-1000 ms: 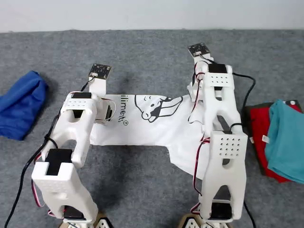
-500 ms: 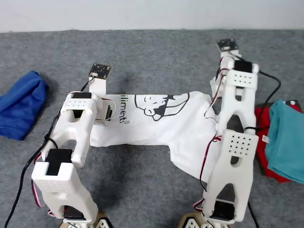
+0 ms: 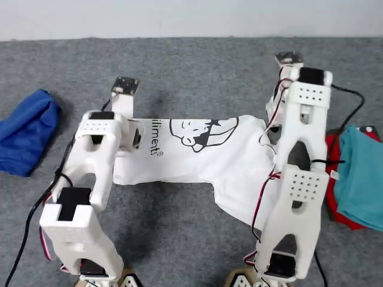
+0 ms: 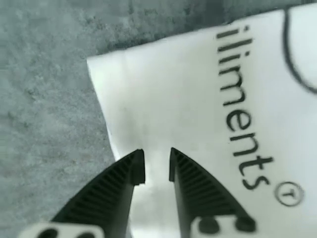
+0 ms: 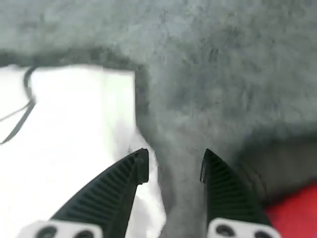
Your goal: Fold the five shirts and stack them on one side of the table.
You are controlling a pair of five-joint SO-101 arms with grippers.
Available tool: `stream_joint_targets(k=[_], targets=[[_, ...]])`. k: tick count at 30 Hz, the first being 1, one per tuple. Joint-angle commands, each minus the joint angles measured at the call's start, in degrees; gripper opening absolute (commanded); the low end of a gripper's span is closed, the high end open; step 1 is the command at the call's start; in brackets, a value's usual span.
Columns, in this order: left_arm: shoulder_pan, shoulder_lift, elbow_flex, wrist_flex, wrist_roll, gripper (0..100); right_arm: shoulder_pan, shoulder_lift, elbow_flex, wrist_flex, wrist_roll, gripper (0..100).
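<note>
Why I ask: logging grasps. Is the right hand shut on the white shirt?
No, the right hand is open: one finger at the edge of the white shirt, grey cover in between.

Black lettering (image 4: 237,124) (circled mark (image 4: 290,192) after it) on the white shirt (image 4: 163,99).

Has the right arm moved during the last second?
Yes. The right arm swung sideways, away from the print on the white shirt and toward the red shirt.

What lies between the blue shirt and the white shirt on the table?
In the high view, bare grey table cover lies between the blue shirt and the white shirt; the left arm stands over the white shirt's edge.
</note>
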Motion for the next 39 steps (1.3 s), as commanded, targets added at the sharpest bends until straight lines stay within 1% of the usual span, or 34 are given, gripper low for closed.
stream_joint_targets(k=[1,3,7,10,13,15,17,19,22,28,31,35,37,39], targets=[[0.1,-4.4,-6.5,3.8,0.3,9,0.7,-7.7,2.0,2.6,2.7,18.9],[0.1,-4.4,-7.6,4.4,0.3,9,-0.7,-10.3,6.1,2.6,4.0,18.3],[0.3,-3.7,-7.2,4.2,0.3,9,-4.4,-15.3,18.9,2.4,7.2,11.7],[0.4,-0.5,-6.9,1.8,0.2,9,-6.6,-16.2,28.5,0.7,8.4,9.7],[0.3,4.8,-7.3,-2.7,0.2,9,-6.3,-15.4,35.2,-5.1,8.1,9.6],[0.2,8.0,-7.7,-6.9,0.2,9,-4.7,-14.5,38.7,-9.0,8.1,9.6],[0.2,9.9,-8.7,-8.5,0.2,9,-2.5,-13.8,41.1,-10.7,8.2,9.5],[0.0,10.6,-11.1,-7.5,0.3,9,0.0,-12.9,42.5,-11.1,8.4,9.4],[0.0,10.8,-11.6,-7.0,0.3,9,2.8,-12.4,43.8,-10.9,10.5,9.4],[0.0,10.8,-11.6,-6.8,0.3,9,5.3,-15.5,46.0,-10.3,11.0,9.4],[0.0,10.8,-11.6,-6.8,0.3,9,5.8,-18.0,47.6,-8.1,11.1,9.7],[0.4,10.3,-11.8,-5.9,0.3,9,4.4,-23.4,46.2,-4.7,11.1,9.8],[0.7,9.7,-13.5,-3.4,0.3,9,2.3,-27.7,44.4,-2.4,11.1,10.4],[0.4,8.5,-16.6,1.0,0.3,9,0.2,-32.1,42.9,0.1,10.6,14.8]])
